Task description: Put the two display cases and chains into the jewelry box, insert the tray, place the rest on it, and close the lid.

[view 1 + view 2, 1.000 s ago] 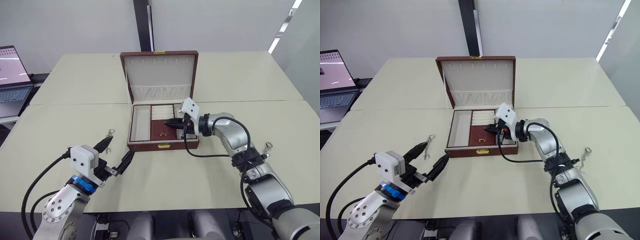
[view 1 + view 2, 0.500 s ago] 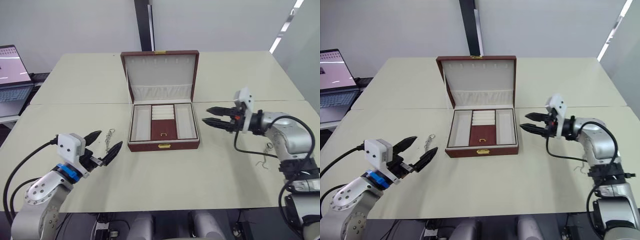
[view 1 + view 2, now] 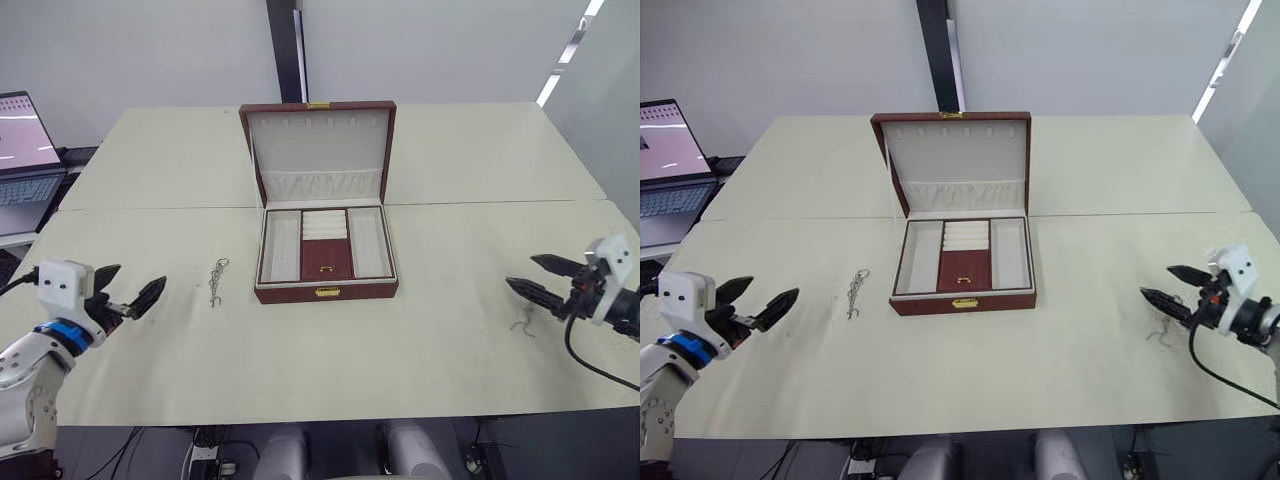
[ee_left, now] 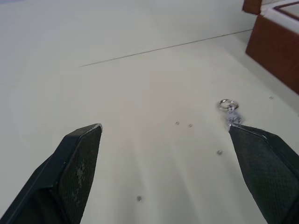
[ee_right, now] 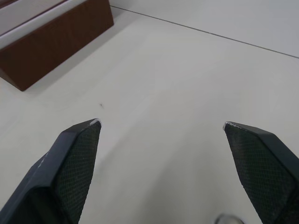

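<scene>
The jewelry box (image 3: 327, 291) stands open at the table's centre, its lid (image 3: 318, 150) upright behind it. The tray (image 3: 327, 260), cream with a dark red centre panel, sits inside the box. One chain (image 3: 215, 283) lies on the table left of the box, and another chain (image 3: 522, 323) lies far to the right. My left gripper (image 3: 141, 275) hovers open at the left edge, short of the left chain (image 4: 229, 109). Just above the right chain, my right gripper (image 3: 520, 270) is open and empty. The display cases are out of view.
A laptop (image 3: 25, 150) sits on a side table at the far left. A seam (image 3: 150, 208) runs across the table behind the box's base. The box's brown wall (image 5: 51, 51) shows ahead of the right fingers (image 5: 70, 172).
My right gripper left the tray in the box, opened, and swung out to the far right. My left arm drew back to the left, away from the box front.
</scene>
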